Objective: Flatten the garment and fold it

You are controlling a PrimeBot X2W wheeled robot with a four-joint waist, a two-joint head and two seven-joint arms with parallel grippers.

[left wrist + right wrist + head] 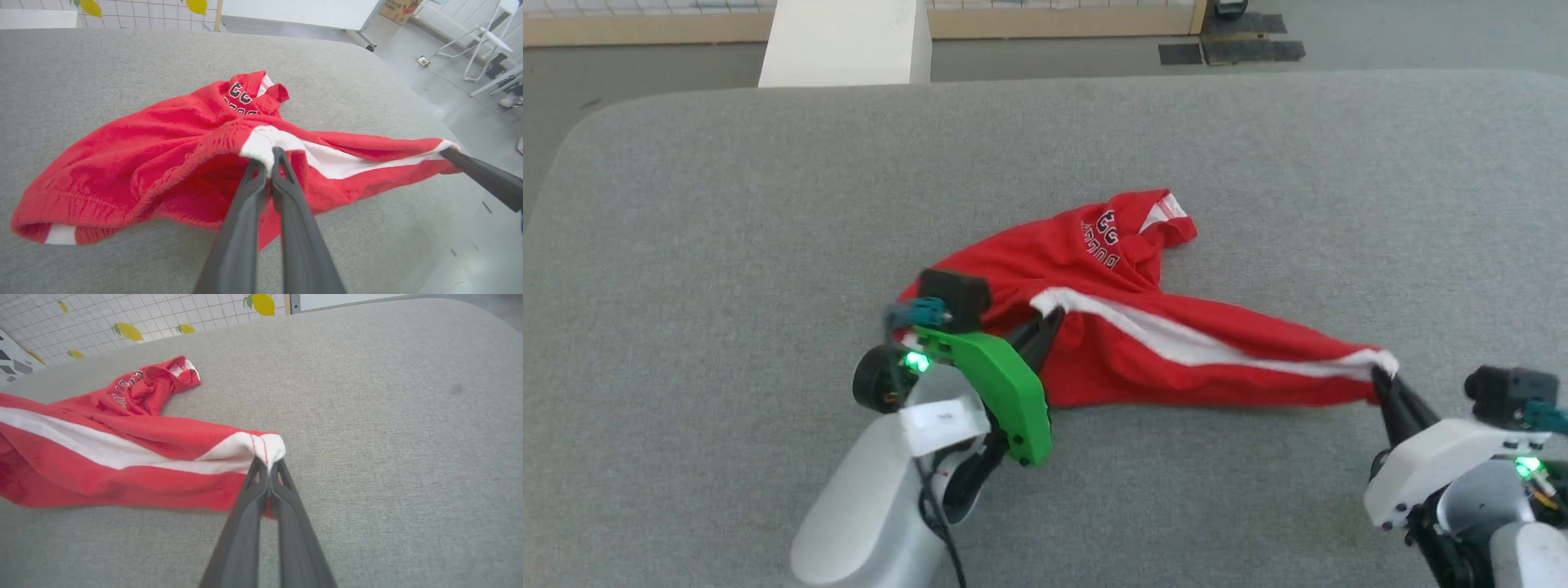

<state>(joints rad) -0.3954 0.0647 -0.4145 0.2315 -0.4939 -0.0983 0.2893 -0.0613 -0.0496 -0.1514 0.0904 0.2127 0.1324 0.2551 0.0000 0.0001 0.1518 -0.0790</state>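
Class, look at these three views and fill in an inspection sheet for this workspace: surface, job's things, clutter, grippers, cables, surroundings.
Surface: grey fabric-covered table, rounded corners.
Job's things: red shorts, crumpled, not flat and not folded; white stripe pulled out between the two grippers.
Clutter: nothing seen.
Grippers: left gripper shut on the stripe's end at the gathered edge; right gripper shut on the white corner at the stripe's other end.
Cables: black cable running along the left forearm.
Surroundings: grey floor, white block beyond the table, tiled wall with lemon pattern.
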